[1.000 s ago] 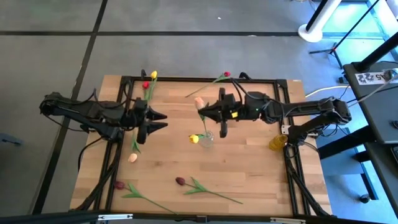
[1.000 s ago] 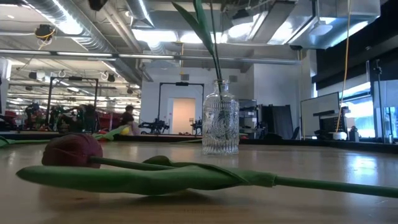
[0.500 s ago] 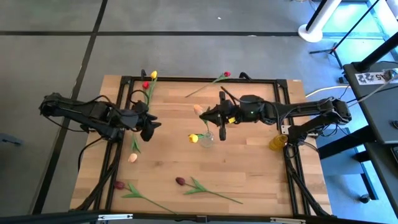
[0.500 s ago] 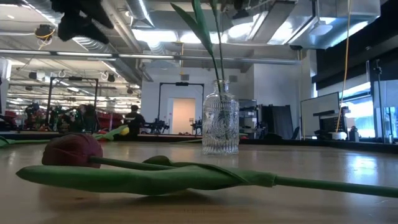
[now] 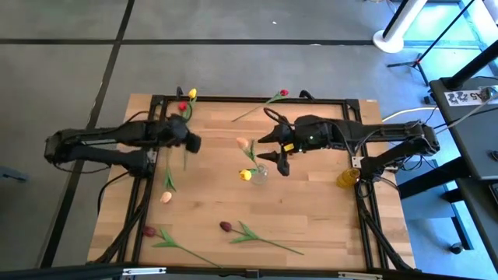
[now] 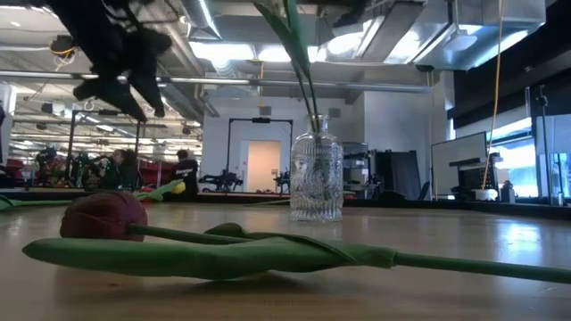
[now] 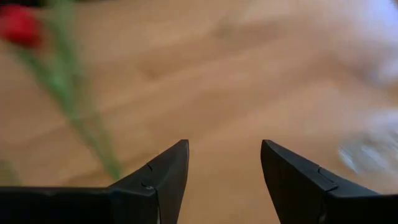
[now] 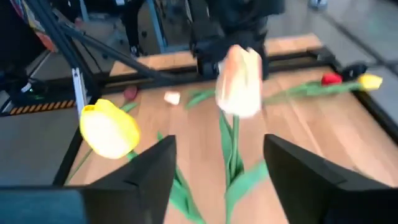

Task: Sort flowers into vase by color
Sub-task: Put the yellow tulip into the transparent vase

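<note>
A clear glass vase (image 5: pixel 258 173) stands at the table's middle and also shows in the low view (image 6: pixel 316 178). A peach tulip (image 5: pixel 243 144) and a yellow tulip (image 5: pixel 246 175) stand in it by their stems. My right gripper (image 5: pixel 272 154) is open just right of the vase. In its wrist view (image 8: pixel 217 186) the fingers stand on either side of the stems, apart from them, with the peach head (image 8: pixel 239 81) and the yellow head (image 8: pixel 110 129) ahead. My left gripper (image 5: pixel 194 143) is open and empty above the table's far left. A red tulip (image 7: pixel 18 28) lies ahead of it (image 7: pixel 224 162).
A red tulip (image 5: pixel 182 106) and a yellow tulip (image 5: pixel 192 93) lie at the far left, another red one (image 5: pixel 283 92) at the far edge. A peach tulip (image 5: pixel 166 197) lies left, two maroon ones (image 5: pixel 148 231), (image 5: pixel 225 226) near the front. A yellow vase (image 5: pixel 348 177) stands at the right edge.
My right gripper has opened beside the peach tulip. The tulip's head has swung toward the near-left while its stem stays in the vase. My left gripper has gone toward the far edge, toward the red and yellow tulips.
</note>
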`<state>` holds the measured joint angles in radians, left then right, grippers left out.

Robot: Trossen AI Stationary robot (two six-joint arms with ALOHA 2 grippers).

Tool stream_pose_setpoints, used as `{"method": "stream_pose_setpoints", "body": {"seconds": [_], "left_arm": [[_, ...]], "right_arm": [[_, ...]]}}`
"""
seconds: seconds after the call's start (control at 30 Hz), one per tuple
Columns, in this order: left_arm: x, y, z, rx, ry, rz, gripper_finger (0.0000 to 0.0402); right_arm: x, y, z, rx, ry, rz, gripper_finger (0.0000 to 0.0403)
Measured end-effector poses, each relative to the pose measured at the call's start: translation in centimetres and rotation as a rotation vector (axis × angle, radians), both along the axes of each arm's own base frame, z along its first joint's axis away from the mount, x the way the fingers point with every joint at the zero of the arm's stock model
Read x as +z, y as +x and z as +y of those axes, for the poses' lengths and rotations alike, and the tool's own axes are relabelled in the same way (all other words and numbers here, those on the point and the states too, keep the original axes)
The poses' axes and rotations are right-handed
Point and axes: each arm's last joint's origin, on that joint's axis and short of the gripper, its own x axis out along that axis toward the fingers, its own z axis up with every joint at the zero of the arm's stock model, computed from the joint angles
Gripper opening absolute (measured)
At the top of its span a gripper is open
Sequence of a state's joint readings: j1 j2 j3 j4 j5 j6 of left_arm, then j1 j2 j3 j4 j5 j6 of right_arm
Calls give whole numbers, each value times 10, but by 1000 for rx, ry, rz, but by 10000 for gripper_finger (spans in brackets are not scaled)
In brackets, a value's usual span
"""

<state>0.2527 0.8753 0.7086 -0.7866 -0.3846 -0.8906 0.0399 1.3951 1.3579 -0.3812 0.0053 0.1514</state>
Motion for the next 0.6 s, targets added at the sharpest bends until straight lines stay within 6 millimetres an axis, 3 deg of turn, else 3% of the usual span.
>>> {"method": "stream_pose_setpoints", "body": {"seconds": [0.2, 0.37, 0.6], "left_arm": [[-17, -1, 48, 150, 21, 170, 195], [-43, 5, 85, 242, -29, 264, 195], [-81, 16, 125, 334, -84, 268, 195]], "right_arm": [[43, -16, 0, 1, 21, 28, 270], [69, -25, -1, -12, 30, -4, 270], [73, -32, 11, -38, 24, 37, 271]]}}
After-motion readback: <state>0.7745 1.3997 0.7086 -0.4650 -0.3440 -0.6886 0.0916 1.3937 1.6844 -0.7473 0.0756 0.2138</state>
